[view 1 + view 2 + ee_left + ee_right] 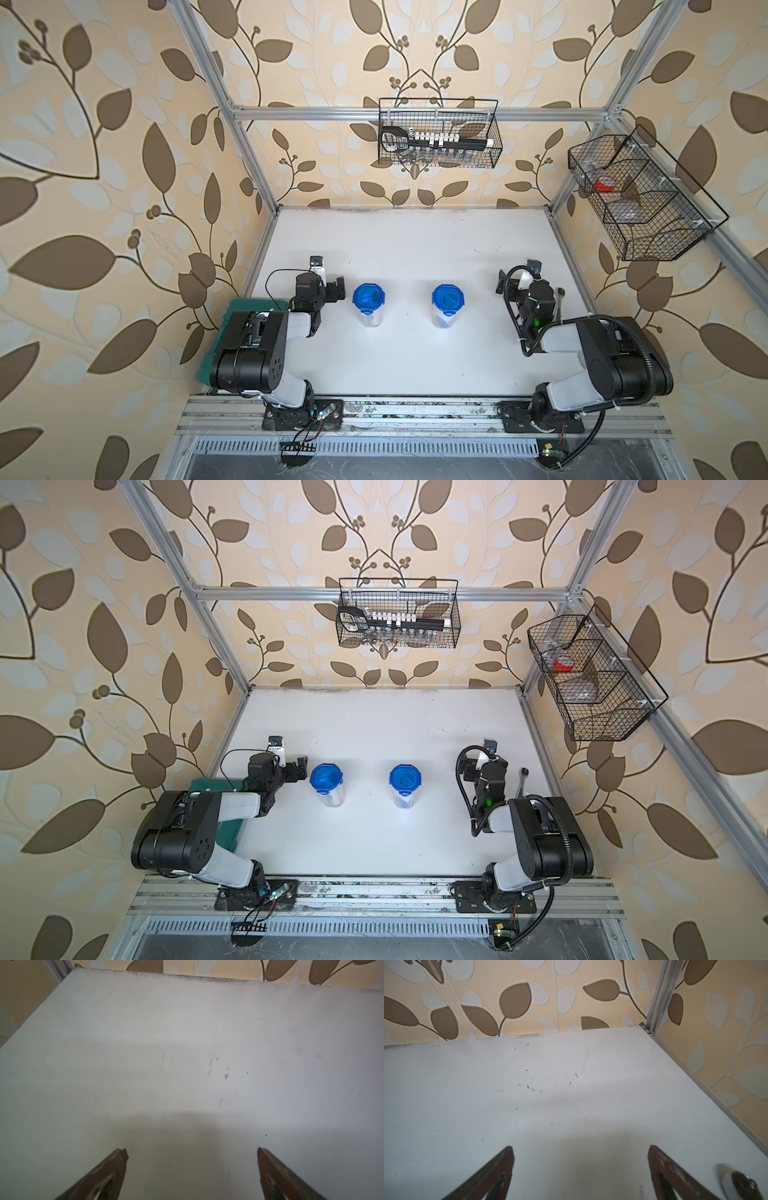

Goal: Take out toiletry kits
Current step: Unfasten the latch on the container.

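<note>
Two clear jars stand upright mid-table, side by side, each shut under a blue lid: the left jar [368, 305] [327, 785] and the right jar [448, 305] [405, 785]. The toiletry kits are inside; only pale, blurred shapes show through the jar walls. My left gripper [322, 280] [192, 1150] hangs just left of the left jar, open and empty. My right gripper [519, 282] [581, 1147] is well to the right of the right jar, also open and empty. Both wrist views show only bare white table [187, 1053] between the fingers; neither shows a jar.
A wire basket [438, 133] with tools hangs on the back rail. A second wire basket [640, 199] with a red item hangs on the right frame. A green object [249, 307] lies under the left arm. A small metal tool [560, 293] [741, 1183] lies by the right gripper.
</note>
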`<state>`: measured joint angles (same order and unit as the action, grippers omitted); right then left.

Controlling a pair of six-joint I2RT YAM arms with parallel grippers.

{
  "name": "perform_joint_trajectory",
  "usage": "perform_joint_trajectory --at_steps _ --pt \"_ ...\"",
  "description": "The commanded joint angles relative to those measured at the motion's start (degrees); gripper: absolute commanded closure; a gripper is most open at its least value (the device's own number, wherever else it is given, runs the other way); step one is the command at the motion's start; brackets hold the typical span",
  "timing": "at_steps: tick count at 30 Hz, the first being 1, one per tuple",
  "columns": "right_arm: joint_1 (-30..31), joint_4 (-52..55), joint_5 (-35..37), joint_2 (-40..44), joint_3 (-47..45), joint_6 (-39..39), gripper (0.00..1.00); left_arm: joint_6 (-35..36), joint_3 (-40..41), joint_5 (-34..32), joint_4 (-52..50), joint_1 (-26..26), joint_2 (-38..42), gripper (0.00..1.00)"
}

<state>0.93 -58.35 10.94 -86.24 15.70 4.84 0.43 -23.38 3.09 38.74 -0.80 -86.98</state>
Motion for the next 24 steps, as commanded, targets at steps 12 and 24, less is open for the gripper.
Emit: perform_joint_trajectory --at_steps 12,24 --pt "0.0 -1.0 0.3 0.2 0.2 -0.8 0.01 -0.1 -0.3 0.9 1.2 -0.1 0.9 0.01" --pt "0.0 -0.9 0.3 0.0 0.2 -0.8 0.01 -0.2 -0.9 0.1 0.6 0.4 0.5 0.01"
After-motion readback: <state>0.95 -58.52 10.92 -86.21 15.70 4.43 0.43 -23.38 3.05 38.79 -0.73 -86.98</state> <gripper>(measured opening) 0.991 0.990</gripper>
